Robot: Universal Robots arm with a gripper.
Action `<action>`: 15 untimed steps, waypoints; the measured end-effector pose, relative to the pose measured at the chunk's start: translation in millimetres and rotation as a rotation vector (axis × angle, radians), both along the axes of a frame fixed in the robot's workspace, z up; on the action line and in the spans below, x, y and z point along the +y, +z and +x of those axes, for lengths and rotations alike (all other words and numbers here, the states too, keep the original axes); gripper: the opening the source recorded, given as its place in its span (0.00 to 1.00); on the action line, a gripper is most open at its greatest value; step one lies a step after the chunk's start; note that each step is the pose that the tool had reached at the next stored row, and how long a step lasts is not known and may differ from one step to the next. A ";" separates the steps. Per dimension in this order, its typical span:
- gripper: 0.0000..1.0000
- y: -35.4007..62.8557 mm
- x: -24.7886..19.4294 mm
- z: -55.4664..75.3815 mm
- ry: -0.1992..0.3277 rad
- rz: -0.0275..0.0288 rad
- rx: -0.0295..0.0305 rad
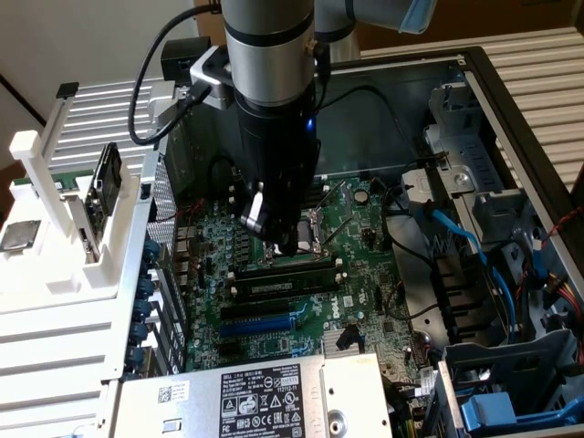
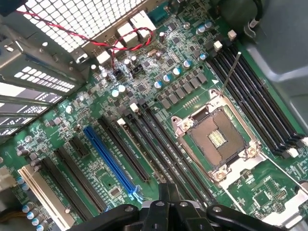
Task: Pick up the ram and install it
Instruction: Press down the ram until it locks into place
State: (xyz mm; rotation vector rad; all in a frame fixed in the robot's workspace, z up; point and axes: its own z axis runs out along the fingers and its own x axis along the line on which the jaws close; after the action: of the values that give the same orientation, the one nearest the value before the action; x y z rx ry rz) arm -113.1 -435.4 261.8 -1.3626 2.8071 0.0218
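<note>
**Ana:** Nearest the lens is the grey power supply point(image 1: 274, 401) with its black label, at the near edge of the open computer case point(image 1: 511, 100). What does the case hold?

**Ben:** A green motherboard point(image 1: 351, 219) lies flat on the case floor. The robot arm point(image 1: 269, 55) comes down over the middle of it.

**Ana:** And the ram?

**Ben:** The ram point(image 1: 283, 281) is a dark stick with a pale label strip. It lies along the black memory slots, between the CPU socket point(image 2: 219, 137) and the blue expansion slot point(image 1: 260, 321), on the half of the board towards the power supply. I cannot tell whether it is fully seated.

**Ana:** Is the end effector holding it?

**Ben:** No. The end effector point(image 1: 278, 245) is over the socket edge, just beside the ram on the side away from the power supply. Its fingers are pressed together with nothing between them. In the wrist view the end effector point(image 2: 166, 195) shows as joined black tips above the memory slots.
</note>
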 end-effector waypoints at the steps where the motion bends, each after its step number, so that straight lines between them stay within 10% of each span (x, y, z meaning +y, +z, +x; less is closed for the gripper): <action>1: 0.10 0.0 0.0 0.0 -0.015 0.0000 0.0000; 15: 0.10 0.0 0.0 0.0 -0.241 0.0001 -0.0001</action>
State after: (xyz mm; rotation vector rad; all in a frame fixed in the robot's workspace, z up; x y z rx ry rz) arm -113.1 -435.3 261.8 -1.0147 2.9491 0.0177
